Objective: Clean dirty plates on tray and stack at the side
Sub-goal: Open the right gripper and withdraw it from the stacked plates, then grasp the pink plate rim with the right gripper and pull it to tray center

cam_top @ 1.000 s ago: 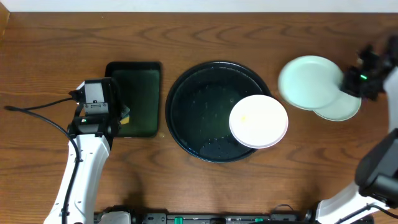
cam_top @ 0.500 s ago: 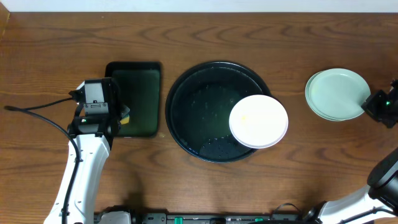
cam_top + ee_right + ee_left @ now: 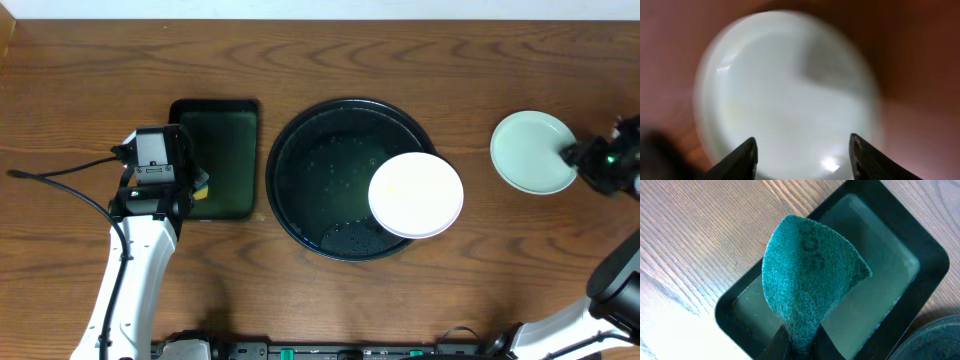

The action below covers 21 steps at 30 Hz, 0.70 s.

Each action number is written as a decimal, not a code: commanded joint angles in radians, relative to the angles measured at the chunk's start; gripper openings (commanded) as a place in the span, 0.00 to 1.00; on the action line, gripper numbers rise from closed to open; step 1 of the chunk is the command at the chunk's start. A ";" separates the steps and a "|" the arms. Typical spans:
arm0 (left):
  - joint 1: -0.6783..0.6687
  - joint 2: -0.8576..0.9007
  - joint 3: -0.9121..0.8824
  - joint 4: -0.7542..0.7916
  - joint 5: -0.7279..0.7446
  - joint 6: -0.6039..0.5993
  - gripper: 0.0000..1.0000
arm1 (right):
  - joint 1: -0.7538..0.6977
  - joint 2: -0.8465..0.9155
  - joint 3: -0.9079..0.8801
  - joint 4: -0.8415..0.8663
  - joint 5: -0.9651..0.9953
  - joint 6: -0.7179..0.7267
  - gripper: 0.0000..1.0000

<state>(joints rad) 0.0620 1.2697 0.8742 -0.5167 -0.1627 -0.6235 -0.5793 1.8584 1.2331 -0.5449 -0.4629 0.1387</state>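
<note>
- Overhead view: the brown tabletop (image 3: 320, 60) is the largest thing, and its right part serves as the side where the stack grows.
- The round black tray (image 3: 300, 170) lies in the middle. Only one plate remains on it.
- The rectangular tray (image 3: 230, 160) lies just left of it, under my left arm.
- The mint plates (image 3: 530, 150) now lie as one neat pile on the wood, well right of the round tray. One second ago the upper one hung offset over the lower one; now their rims nearly coincide.
- The white plate (image 3: 415, 195) rests on the right part of the round tray, with its edge over the rim. I judge it is the last one to clean and stack.
- The sponge (image 3: 807, 280) stands up folded over the rectangular tray.
- The left gripper (image 3: 799, 347) is clamped on the lower end of the sponge.
- The right gripper (image 3: 802, 157) has just let go: its fingers (image 3: 740, 160) stand apart at the near edge of the pile, and the picture is blurred. I think this placement is finished.
</note>
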 commanded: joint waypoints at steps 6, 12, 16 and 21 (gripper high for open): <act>0.004 0.004 -0.001 0.002 -0.004 0.014 0.08 | 0.278 -0.007 -0.008 -0.030 -0.235 -0.188 0.68; 0.004 0.004 -0.001 0.001 -0.004 0.014 0.08 | 0.467 -0.007 -0.008 -0.159 0.211 -0.140 0.64; 0.004 0.004 -0.001 0.002 -0.001 0.013 0.08 | 0.534 -0.007 -0.008 -0.206 0.317 -0.060 0.64; 0.004 0.004 -0.001 0.001 -0.001 0.014 0.08 | 0.547 -0.031 -0.005 -0.265 0.317 0.043 0.67</act>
<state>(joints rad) 0.0620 1.2697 0.8742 -0.5167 -0.1627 -0.6235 -0.0334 1.8580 1.2301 -0.7921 -0.2119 0.0898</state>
